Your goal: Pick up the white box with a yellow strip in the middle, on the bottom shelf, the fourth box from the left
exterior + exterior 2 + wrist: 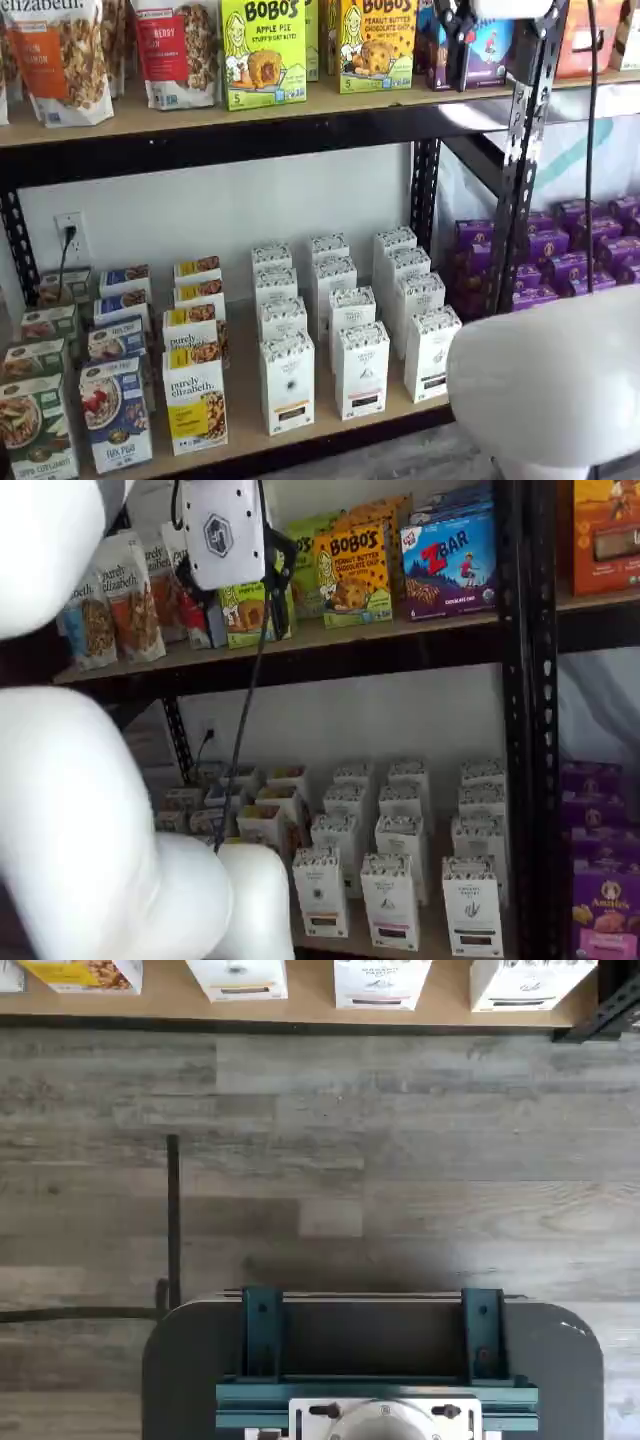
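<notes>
Overhead, the gripper hung by the upper shelf, jaws apart and empty. The white box stood upright at the front of the bottom shelf; a good approach would descend squarely over it, clear of the neighbouring white cartons.

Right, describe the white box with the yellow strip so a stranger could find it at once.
Start at the bottom shelf, the pale board with a black front rail. Its front row runs from colourful cereal boxes to three tall white cartons. The white box is the first white carton, beside the purely elizabeth box; its low label carries a yellow-orange strip, its neighbours' labels do not.
</notes>
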Tool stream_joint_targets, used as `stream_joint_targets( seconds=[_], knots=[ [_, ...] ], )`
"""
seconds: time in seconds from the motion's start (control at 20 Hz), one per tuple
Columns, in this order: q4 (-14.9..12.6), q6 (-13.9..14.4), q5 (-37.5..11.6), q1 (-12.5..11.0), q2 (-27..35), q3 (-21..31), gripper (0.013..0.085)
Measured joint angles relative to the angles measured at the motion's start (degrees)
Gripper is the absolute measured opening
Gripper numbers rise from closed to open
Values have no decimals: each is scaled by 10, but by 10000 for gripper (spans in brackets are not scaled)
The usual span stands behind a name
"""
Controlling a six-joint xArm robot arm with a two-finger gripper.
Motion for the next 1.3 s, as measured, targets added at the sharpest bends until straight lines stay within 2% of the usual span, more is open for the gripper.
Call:
stream_joint_targets(
  seconds=[0.05, 0.1, 0.15, 0.25, 0.45, 0.65, 1.05, 1.3],
  knots=[
    [6, -3, -2, -5, -1, 1, 850],
    [41, -20, -12, -38, -9, 9, 850],
    [53, -25, -15, -48, -11, 11, 850],
    [57, -27, -17, -49, -12, 13, 850],
    [41, -15, -22, -30, -11, 18, 850],
    [19, 6, -44, 1, -14, 39, 850],
    [-3, 44, -121, 48, -18, 112, 850],
    [-27, 68, -163, 77, -12, 151, 850]
  ],
)
